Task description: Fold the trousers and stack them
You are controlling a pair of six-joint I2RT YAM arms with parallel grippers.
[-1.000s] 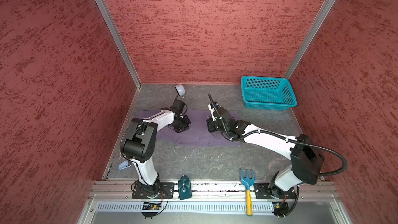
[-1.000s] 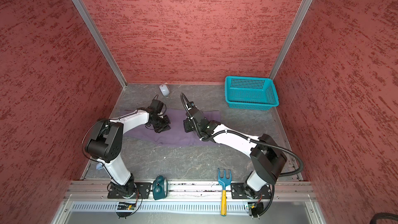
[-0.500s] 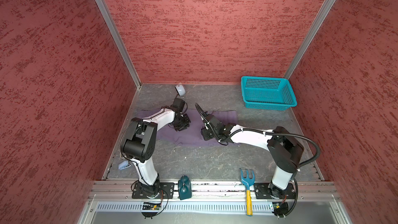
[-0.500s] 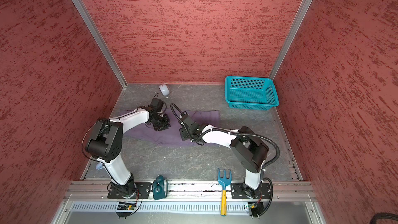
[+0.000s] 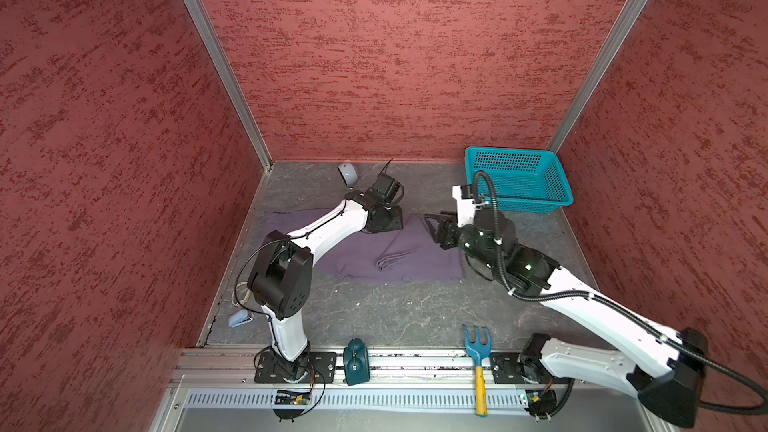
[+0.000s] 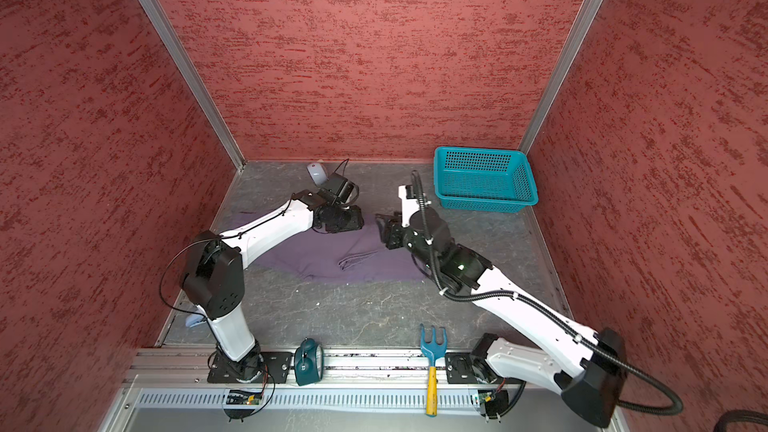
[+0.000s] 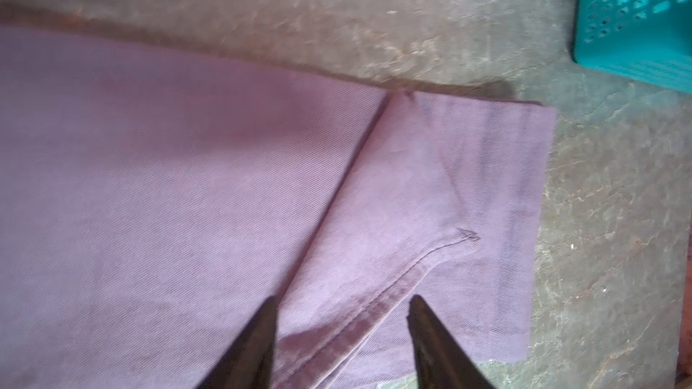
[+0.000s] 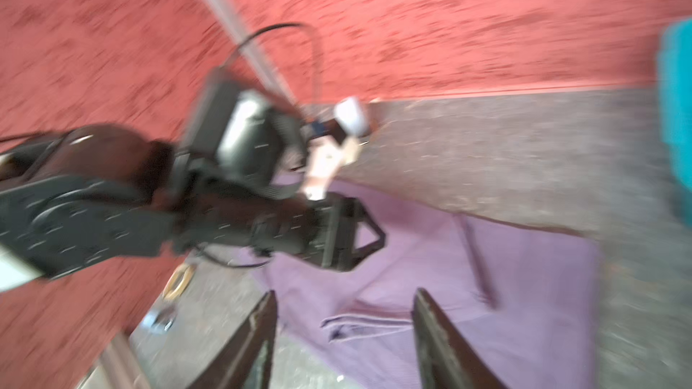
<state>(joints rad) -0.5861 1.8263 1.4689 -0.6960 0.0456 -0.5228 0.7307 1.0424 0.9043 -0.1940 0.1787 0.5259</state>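
The purple-grey trousers lie flat on the grey floor, partly folded, with a creased ridge near the middle. My left gripper hovers low over their far edge. In the left wrist view this gripper is open, with a stitched seam of the trousers lying loose between the fingers. My right gripper is at the trousers' far right end. In the blurred right wrist view it is open and empty above the trousers.
A teal basket stands at the back right. A white mouse lies by the back wall. On the front rail are a teal clock and a blue rake. A pale blue object lies front left. Red walls enclose three sides.
Both grippers have gone from shut to open and let go of the cloth. The right gripper has drawn back to the right, from the trousers' middle to their right end.
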